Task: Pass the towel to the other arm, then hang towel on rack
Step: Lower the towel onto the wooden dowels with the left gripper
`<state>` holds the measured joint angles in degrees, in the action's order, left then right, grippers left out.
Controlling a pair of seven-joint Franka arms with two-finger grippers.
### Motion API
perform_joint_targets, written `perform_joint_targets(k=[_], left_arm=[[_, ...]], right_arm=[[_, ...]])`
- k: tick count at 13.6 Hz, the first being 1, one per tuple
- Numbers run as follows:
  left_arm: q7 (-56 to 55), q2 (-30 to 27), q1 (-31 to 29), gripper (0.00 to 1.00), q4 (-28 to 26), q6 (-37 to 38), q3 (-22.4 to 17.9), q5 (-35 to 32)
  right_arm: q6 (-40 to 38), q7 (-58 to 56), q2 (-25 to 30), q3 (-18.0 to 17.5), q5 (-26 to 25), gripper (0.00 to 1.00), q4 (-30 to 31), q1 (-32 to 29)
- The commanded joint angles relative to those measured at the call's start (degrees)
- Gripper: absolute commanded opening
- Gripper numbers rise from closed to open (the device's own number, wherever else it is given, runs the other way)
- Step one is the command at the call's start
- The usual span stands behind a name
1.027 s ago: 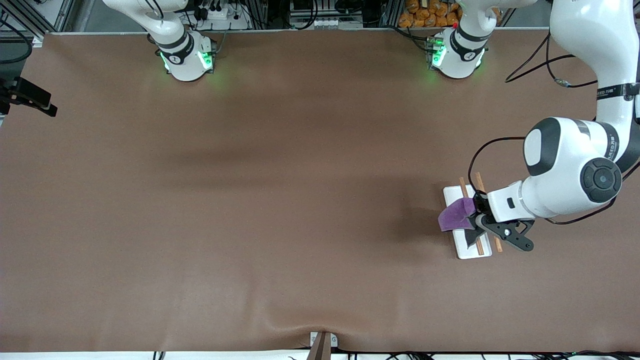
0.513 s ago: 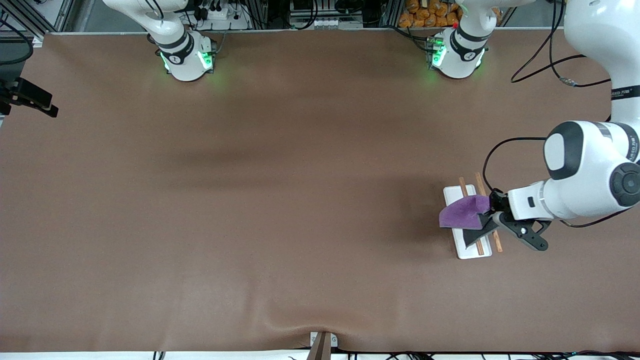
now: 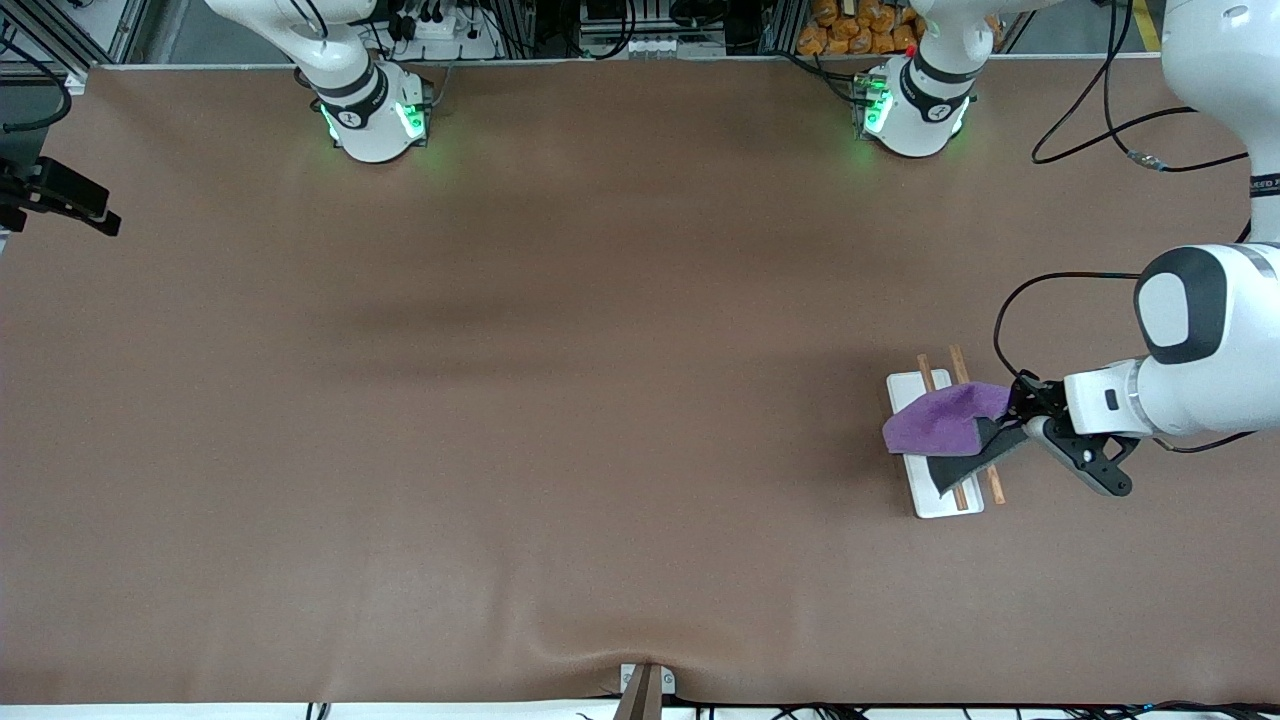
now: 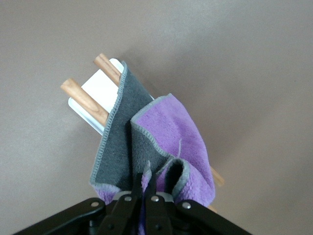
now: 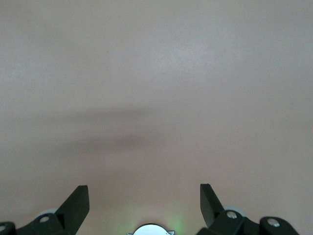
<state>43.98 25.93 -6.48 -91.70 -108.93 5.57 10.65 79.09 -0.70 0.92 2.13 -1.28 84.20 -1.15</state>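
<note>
The towel (image 3: 945, 420) lies draped across the rack (image 3: 935, 500), purple face up, its grey underside hanging over the two wooden rods (image 4: 88, 102). The rack stands on the worktop (image 3: 560, 400) near the edge at the left arm's end. The left claw (image 3: 1010, 422) pinches one edge of the towel just above the rack. The right claw (image 5: 144, 200) is spread wide over bare worktop; that arm waits.
</note>
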Motion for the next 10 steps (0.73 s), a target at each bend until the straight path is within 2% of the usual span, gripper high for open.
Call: perform_joint_targets(k=[1, 8, 9, 10], left_arm=[[4.60, -0.97, -2.65, 0.00, -1.02, 1.08, 0.49, 3.32], [6.20, -0.27, -4.33, 0.00, -1.02, 1.26, 0.41, 3.68], [6.20, -0.18, -4.33, 0.09, -1.02, 1.26, 0.41, 3.68], [6.29, -0.09, -4.42, 0.14, -1.02, 1.26, 0.41, 3.68]], right_arm=[[-0.25, 0.61, -0.30, -0.37, -0.03, 1.00, -0.62, -0.35], [-0.16, 0.70, -0.48, -0.37, -0.03, 1.00, -0.62, -0.26], [-0.16, 0.70, -0.48, -0.37, -0.03, 1.00, -0.62, -0.26], [-0.16, 0.70, -0.48, -0.37, -0.03, 1.00, -0.62, -0.26]])
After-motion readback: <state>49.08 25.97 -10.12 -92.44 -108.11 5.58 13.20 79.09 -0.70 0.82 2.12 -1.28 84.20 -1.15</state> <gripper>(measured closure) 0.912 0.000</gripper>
